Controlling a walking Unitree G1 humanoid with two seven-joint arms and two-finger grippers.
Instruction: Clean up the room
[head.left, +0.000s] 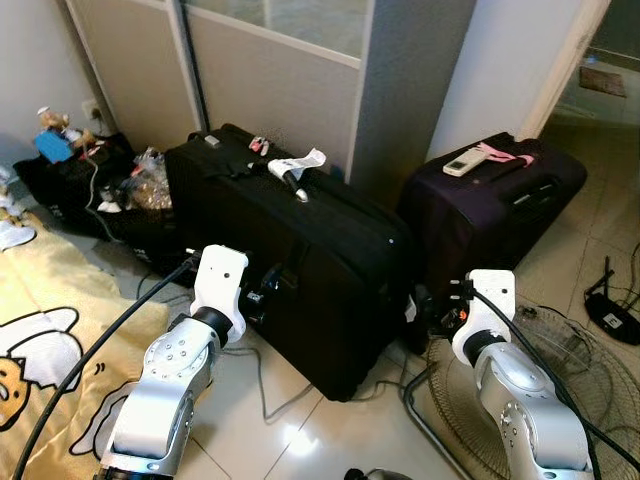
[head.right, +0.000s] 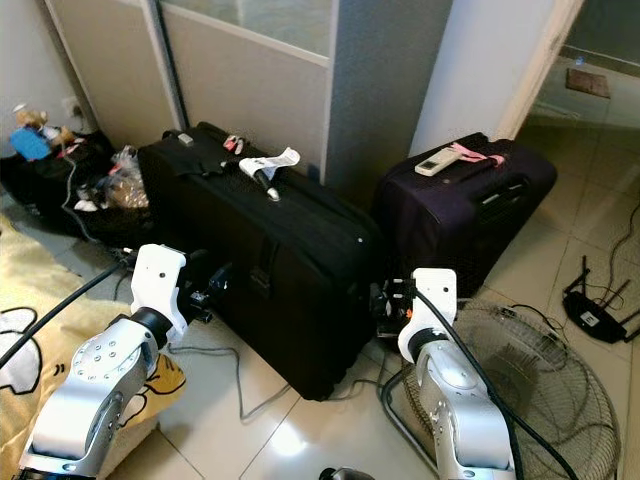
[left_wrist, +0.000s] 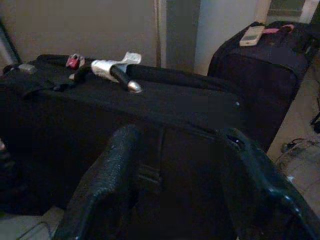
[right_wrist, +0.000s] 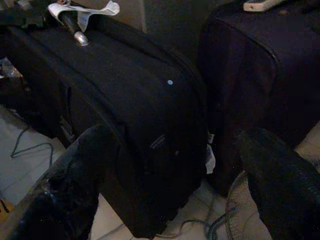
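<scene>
A large black suitcase (head.left: 300, 270) lies on its side on the tile floor, with a tagged handle (head.left: 295, 170) and a small pink lock (head.left: 258, 146) on top. Right of it stands a dark purple suitcase (head.left: 500, 210) with a white remote (head.left: 466, 161) and a pink strap on it. My left gripper (head.left: 262, 290) is held open close to the black suitcase's front face, with nothing between its fingers (left_wrist: 115, 165). My right gripper (head.left: 440, 305) is open low down, by the gap between the two suitcases.
A round wire fan guard (head.left: 560, 390) lies on the floor at the lower right. A yellow cartoon blanket (head.left: 50, 330) covers the left. A black bag with clutter (head.left: 70, 170) sits at the back left. Cables (head.left: 270, 390) trail over the tiles, and a black router (head.left: 612, 318) sits far right.
</scene>
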